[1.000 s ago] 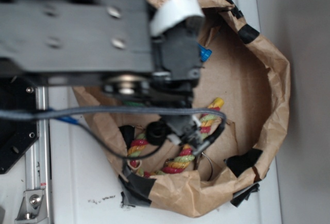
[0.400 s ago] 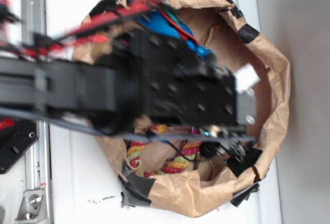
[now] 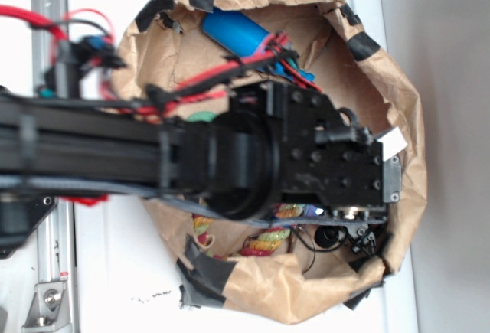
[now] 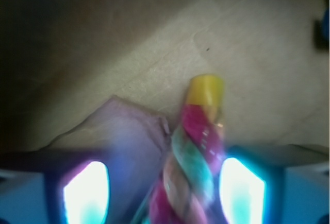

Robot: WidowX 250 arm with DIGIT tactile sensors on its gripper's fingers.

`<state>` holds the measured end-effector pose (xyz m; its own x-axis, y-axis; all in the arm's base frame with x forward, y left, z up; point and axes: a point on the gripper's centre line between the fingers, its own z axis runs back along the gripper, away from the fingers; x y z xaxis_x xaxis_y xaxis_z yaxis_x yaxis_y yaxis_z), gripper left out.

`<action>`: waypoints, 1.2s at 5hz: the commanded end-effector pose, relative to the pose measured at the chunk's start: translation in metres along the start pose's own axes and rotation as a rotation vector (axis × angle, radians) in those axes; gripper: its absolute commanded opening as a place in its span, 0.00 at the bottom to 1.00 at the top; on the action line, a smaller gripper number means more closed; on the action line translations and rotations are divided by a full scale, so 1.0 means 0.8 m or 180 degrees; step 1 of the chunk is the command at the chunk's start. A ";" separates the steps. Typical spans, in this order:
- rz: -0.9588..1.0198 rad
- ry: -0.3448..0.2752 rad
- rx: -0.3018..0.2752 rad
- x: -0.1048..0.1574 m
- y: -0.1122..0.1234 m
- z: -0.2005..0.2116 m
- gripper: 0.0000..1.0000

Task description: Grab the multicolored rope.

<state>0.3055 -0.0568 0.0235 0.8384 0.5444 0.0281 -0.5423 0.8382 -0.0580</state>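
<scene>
The multicolored rope [image 4: 193, 152] is a thick twist of pink, pale green and orange strands with a yellow tip. In the wrist view it runs up between my fingers and lies on the brown paper floor. My gripper [image 4: 164, 193] is open around it. The rope sits close against the right finger [image 4: 242, 188], and a wide gap separates it from the left finger [image 4: 85, 193]. In the exterior view only the rope's lower bend [image 3: 264, 241] shows under my black arm [image 3: 306, 157], which hides the fingers.
A crumpled brown paper bag [image 3: 409, 142] with black tape patches walls in the whole area. A blue bottle [image 3: 233, 31] lies at its far side. A paper flap [image 4: 129, 126] rises just left of the rope. A metal rail [image 3: 47, 272] runs along the left.
My arm has swung over the bag and moved toward its right side. It now covers the upper part of the rope that showed a second ago.
</scene>
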 end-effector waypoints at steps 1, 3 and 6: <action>-0.0063 0.0168 -0.0190 -0.027 0.000 -0.001 0.00; -0.0856 -0.0677 -0.0586 0.017 0.030 0.121 0.00; -0.1237 -0.0855 -0.0267 0.031 0.066 0.206 0.00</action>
